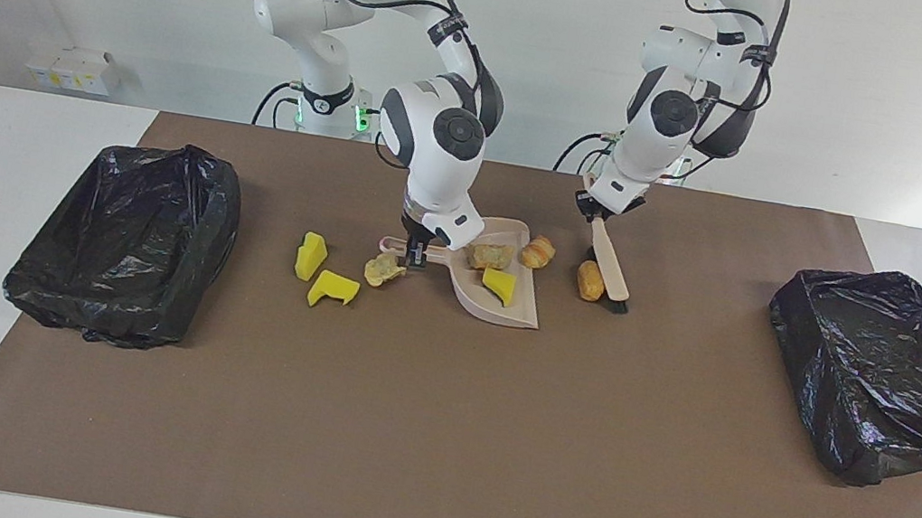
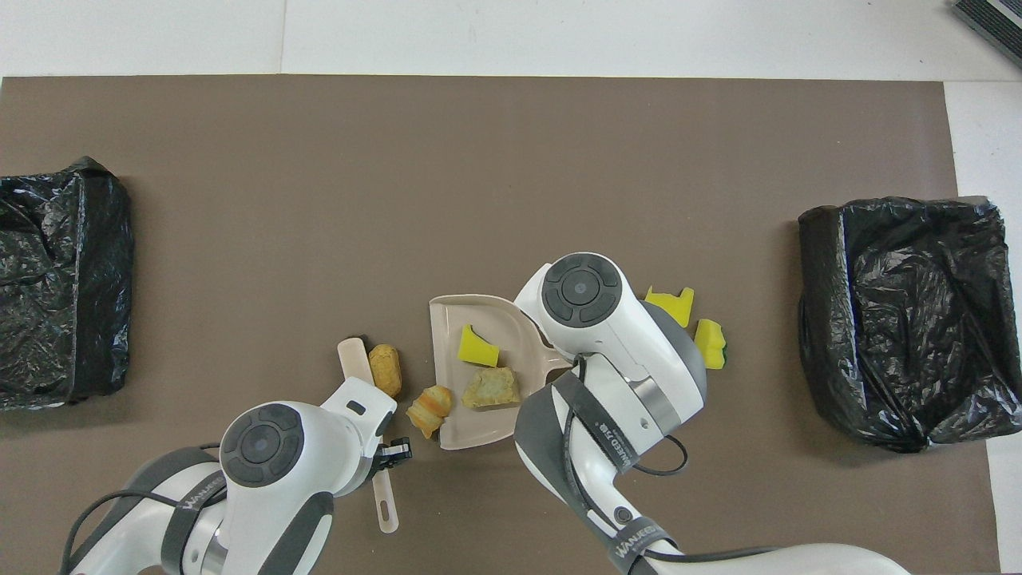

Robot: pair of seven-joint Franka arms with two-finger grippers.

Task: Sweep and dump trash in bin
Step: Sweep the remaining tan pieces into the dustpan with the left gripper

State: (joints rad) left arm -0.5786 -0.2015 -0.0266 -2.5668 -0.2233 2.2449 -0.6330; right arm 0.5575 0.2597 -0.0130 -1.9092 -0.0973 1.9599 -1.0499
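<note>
Mid-sweep: my left end effector (image 1: 597,217) grips the brush (image 1: 608,269), and my right end effector (image 1: 416,254) grips the dustpan (image 1: 508,310) handle. Seven scraps of trash: two in the dustpan, two at its mouth by the brush, three beside the handle. Both bins (image 1: 121,240) look empty.

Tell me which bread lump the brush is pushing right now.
The plain oval bread lump, lying against the brush toward the left arm's end. The croissant-like lump sits at the dustpan edge, untouched.
</note>
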